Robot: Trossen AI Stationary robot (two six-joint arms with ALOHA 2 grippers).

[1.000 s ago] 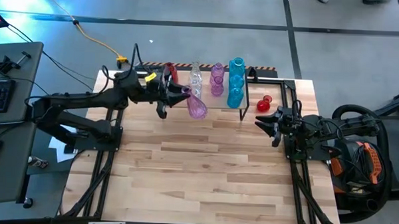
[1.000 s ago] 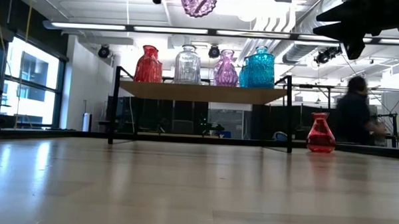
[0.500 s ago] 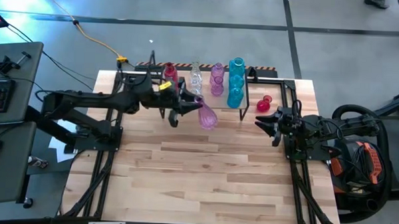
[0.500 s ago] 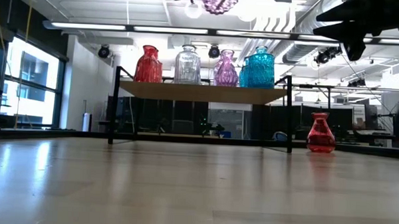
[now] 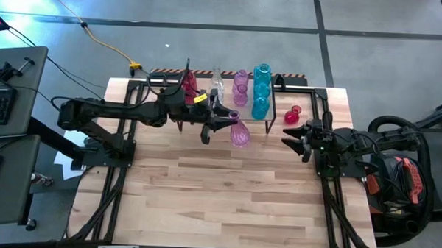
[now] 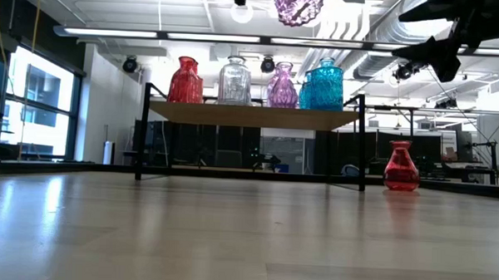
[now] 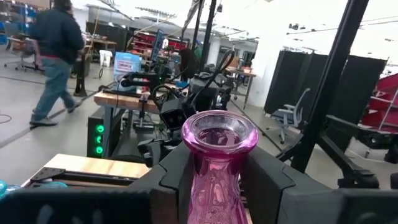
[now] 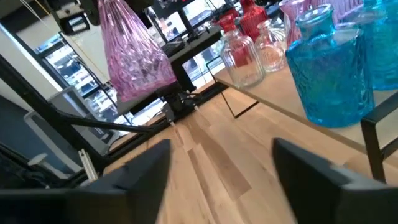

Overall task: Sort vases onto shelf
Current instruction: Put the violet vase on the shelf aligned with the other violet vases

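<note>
My left gripper [image 5: 230, 123] is shut on a pink-purple vase [image 5: 240, 133], held high over the table just in front of the shelf [image 6: 250, 115]. In the low view only the vase's bulb [image 6: 297, 4] shows, at the top edge. On the shelf stand a red vase [image 6: 185, 81], a clear one [image 6: 234, 81], a purple one [image 6: 282, 85] and teal ones [image 6: 322, 84]. A small red vase [image 6: 401, 166] stands on its base on the table, right of the shelf. My right gripper [image 5: 287, 137] waits open near the table's right edge, holding nothing. My left gripper pinches the pink-purple vase's neck [image 7: 219, 165] between its two fingers [image 7: 177, 180], just under the flared mouth [image 7: 219, 132]. The fingers come in level from the table's left. The vase hangs upright, mouth up, its bulb below the fingers, lifted well clear of the table.
The black metal legs [image 6: 363, 144] of the shelf stand at the table's far side. A black frame [image 5: 318, 98] sits at the far right corner. The plank table [image 5: 218, 197] stretches in front of the shelf. A person [image 7: 56, 56] walks in the room beyond.
My left gripper has carried the pink-purple vase toward the table's right edge, along the front of the shelf, keeping it upright and high. My right gripper has stayed in place, rolled a little and opened wider.
</note>
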